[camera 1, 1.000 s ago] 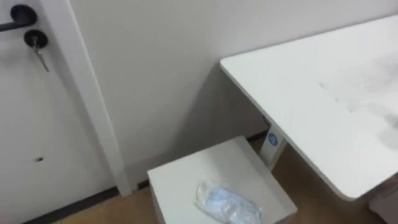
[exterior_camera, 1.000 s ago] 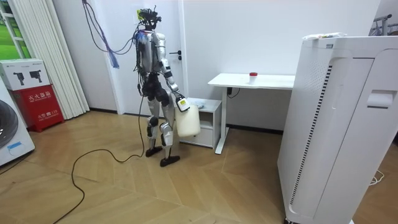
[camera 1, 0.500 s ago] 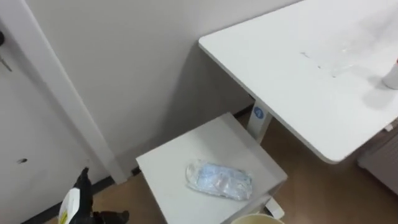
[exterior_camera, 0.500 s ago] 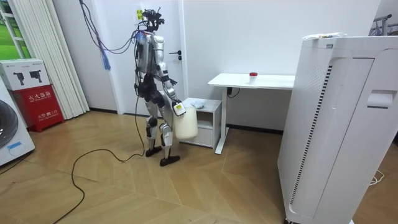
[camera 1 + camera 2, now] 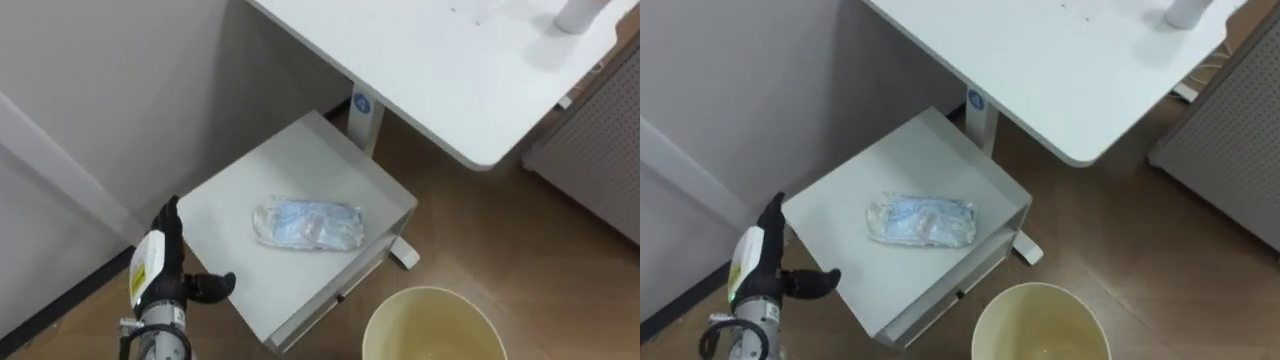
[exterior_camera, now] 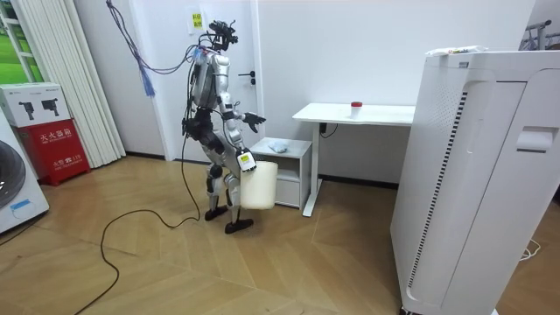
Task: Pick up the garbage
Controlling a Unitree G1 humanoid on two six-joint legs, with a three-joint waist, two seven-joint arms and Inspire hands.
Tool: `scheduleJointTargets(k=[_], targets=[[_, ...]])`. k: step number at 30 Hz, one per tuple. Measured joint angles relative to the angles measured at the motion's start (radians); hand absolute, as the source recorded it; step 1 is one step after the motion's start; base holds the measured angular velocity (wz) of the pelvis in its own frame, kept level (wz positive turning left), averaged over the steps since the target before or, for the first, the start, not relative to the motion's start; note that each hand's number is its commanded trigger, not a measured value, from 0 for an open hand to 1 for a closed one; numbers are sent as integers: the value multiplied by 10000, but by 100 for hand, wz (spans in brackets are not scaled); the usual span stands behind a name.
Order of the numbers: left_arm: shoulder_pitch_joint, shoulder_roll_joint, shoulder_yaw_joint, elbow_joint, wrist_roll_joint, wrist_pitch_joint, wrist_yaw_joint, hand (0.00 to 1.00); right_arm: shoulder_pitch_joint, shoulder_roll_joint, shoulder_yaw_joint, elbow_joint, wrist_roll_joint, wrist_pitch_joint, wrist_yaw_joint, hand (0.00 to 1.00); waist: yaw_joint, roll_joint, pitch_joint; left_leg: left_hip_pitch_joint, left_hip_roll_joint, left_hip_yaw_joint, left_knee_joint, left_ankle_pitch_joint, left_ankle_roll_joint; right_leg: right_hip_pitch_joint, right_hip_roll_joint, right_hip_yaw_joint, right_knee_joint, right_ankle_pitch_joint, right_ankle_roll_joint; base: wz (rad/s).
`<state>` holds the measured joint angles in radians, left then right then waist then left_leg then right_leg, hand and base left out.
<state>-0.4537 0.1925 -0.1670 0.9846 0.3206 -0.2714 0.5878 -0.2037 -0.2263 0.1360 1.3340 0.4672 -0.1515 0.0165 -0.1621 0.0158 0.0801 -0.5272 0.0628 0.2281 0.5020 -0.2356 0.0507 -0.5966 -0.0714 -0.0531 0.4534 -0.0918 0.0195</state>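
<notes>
A crumpled clear plastic bag with blue print [image 5: 308,223] [image 5: 923,220] lies on top of a low white cabinet [image 5: 250,280] [image 6: 289,149]. My left hand [image 5: 168,272] [image 5: 762,268] is raised at the cabinet's left edge, open, with straight fingers and the thumb spread; it is a short way left of the bag and does not touch it. A cream waste bin [image 5: 432,326] [image 5: 1036,324] [image 6: 258,183] hangs in front of the cabinet, off the floor. My right hand [image 6: 246,161] is shut on the bin's rim.
A white desk [image 5: 440,70] [image 6: 354,114] stands to the right of the cabinet, with a small object [image 5: 578,12] on it. A wall and door frame are behind the cabinet. Wooden floor lies around the bin. A large white appliance [image 6: 477,175] stands further off.
The eye view has tilted down towards the cabinet. My left hand has risen beside the cabinet's left edge. The bin has swung forward, and its mouth now shows below the cabinet.
</notes>
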Motion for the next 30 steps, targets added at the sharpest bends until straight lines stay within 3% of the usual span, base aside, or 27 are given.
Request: scheduleJointTargets(k=[6, 13, 18, 25, 30], targets=[[-565, 215, -281, 213, -51, -53, 381, 0, -209, -53, 409, -78, 7, -2, -257, 100, -210, 8, 14, -569, 171, 163, 180, -24, -49, -620, 124, 98, 43, 42, -56, -8], [-1085, 330, -464, 950, 190, -53, 826, 0, -335, -81, 790, -186, 81, -26, -276, 100, -459, 62, 86, -1257, 701, 212, 1347, -611, -111, -1168, 436, 89, 637, -113, -194, -15], [-1493, 663, -558, 1290, 472, -55, 1094, 0, -347, -139, 788, -181, 405, -15, -262, 100, -782, 106, 191, -1524, 650, 220, 1682, -738, -89, -1563, 347, 140, 1267, -365, -197, 0], [-1757, 926, -920, 1410, 1556, -50, 1524, 0, -185, -423, 1128, -81, 1224, -3, -58, 100, -1083, 137, 210, -1927, 645, 313, 2013, -790, -127, -2110, 343, 236, 1857, -574, -262, -1], [-1987, 1124, -1551, 1487, 1647, 208, 1829, 0, -35, -652, 1558, -77, 1226, 246, -309, 100, -1088, 142, 206, -2577, 816, 295, 2719, -1063, -228, -2866, 380, 203, 2607, -908, -439, -2]])
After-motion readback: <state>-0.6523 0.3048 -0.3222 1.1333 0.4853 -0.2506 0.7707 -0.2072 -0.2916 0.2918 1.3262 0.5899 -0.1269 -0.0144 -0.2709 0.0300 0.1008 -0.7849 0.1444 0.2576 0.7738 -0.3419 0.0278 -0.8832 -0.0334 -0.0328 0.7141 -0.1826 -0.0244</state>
